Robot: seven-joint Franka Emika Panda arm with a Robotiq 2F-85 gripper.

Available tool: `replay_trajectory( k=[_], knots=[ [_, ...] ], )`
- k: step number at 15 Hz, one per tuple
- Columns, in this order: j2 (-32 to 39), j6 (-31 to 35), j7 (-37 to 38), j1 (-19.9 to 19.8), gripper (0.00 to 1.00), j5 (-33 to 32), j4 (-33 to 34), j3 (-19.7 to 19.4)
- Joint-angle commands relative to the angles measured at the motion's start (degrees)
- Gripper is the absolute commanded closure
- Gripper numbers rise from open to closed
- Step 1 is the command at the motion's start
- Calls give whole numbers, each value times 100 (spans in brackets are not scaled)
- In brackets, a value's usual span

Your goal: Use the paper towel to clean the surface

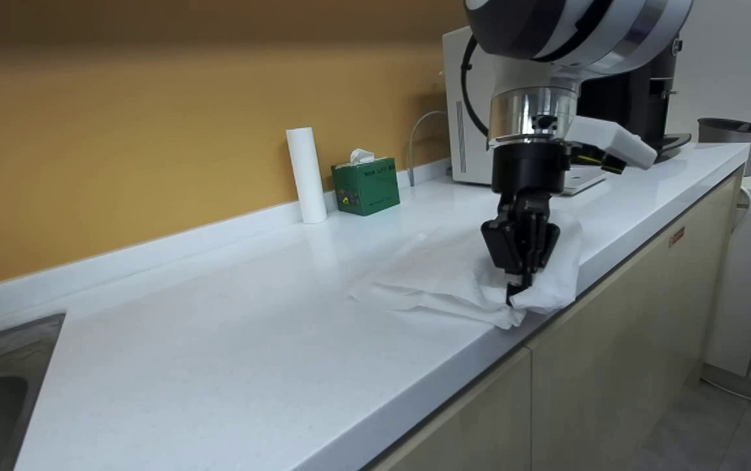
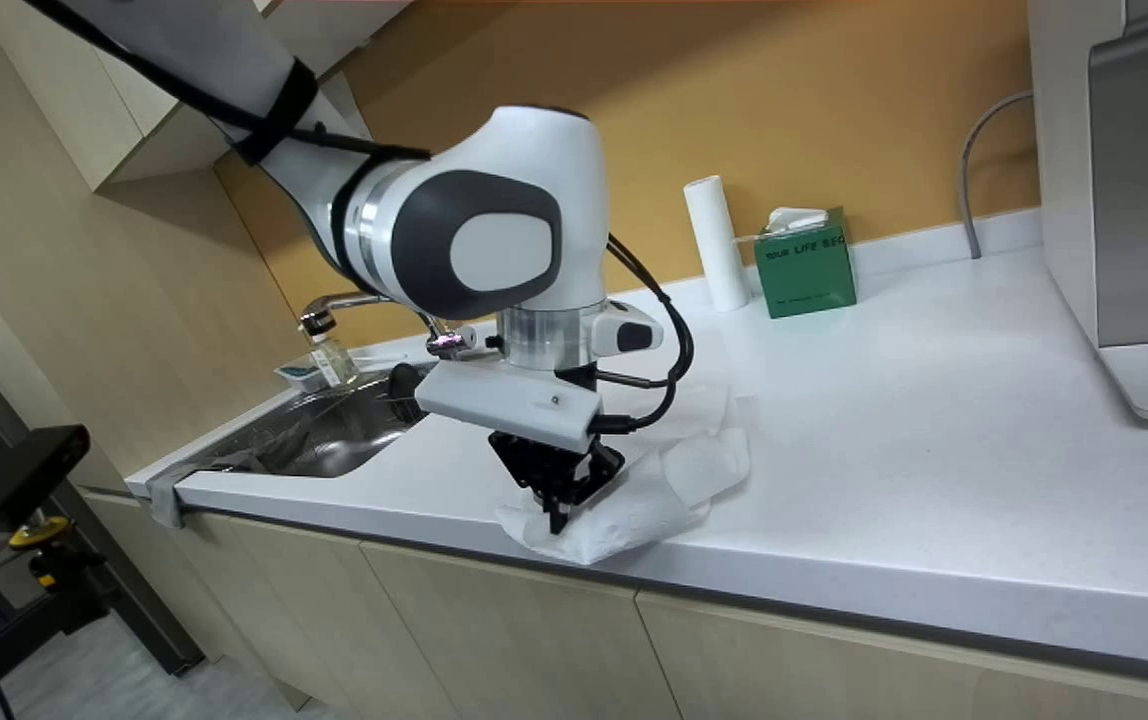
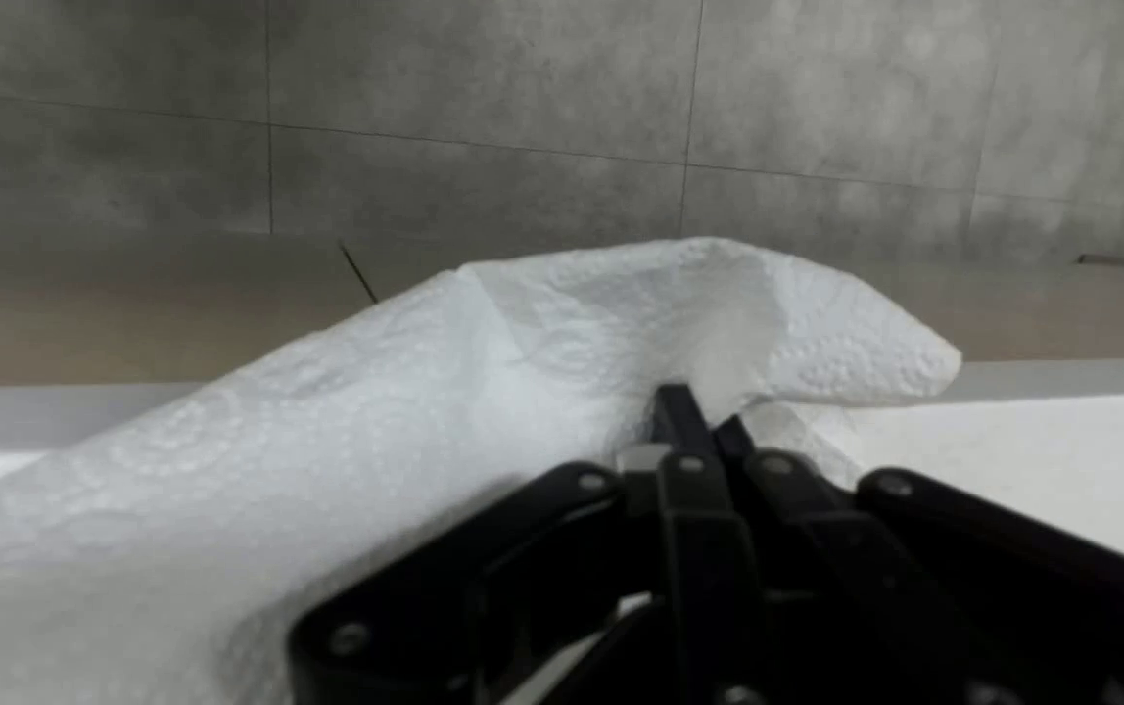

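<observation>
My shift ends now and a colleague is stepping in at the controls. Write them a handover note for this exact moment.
Hand: looks closed on the paper towel, low at the front edge of the counter.
Towel: crumpled, partly spread on the counter, one part reaching past that edge.
Done: towel gripped and on the surface; how much is wiped doesn't show.
Left: probably sweep it along the counter, minding the white roll and green tissue box by the wall, then let go.

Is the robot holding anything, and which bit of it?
Yes, the paper towel. The gripper looks shut on a crumpled fold near the towel's edge, at the front of the white counter.
</observation>
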Motion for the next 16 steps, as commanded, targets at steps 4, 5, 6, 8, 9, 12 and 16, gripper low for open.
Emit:
replay_trajectory(
  k=[4,5,6,8,9,12,16],
  knots=[
    [12,1249,627,-202,99,-114,-771,-726],
    [46,1414,658,-257,99,-31,-811,-790],
    [77,1580,705,-296,99,69,-852,-829],
    [149,1948,822,-345,99,353,-889,-851],
    [173,2135,888,-354,99,531,-896,-841],
    [299,2978,1000,-291,99,1128,-862,-755],
    [-137,2997,782,-281,98,1283,-838,-672]
  ],
)
